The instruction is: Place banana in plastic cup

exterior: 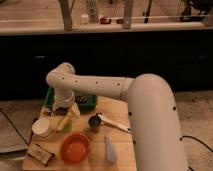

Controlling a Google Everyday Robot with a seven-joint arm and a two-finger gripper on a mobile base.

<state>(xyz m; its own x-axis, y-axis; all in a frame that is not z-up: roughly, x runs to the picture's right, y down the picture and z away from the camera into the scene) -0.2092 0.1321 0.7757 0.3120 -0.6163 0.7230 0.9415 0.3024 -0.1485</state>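
The yellow banana [68,118] lies tilted on the wooden table [120,150], between the white round container and the dark metal cup. Its upper end points toward the green tray. A pale greenish shape at its lower end looks like the plastic cup [63,127]; I cannot tell whether the banana is inside it or only beside it. My gripper [64,106] hangs at the end of the white arm, right above the banana's upper end and at the tray's front edge. The arm hides part of the tray.
A white round container [41,127] stands at the left. An orange bowl [75,147] sits at the front, a dark metal cup [94,122] in the middle, a white utensil [116,124] beside it. A green tray [85,101] is at the back, a brown packet [40,153] front left.
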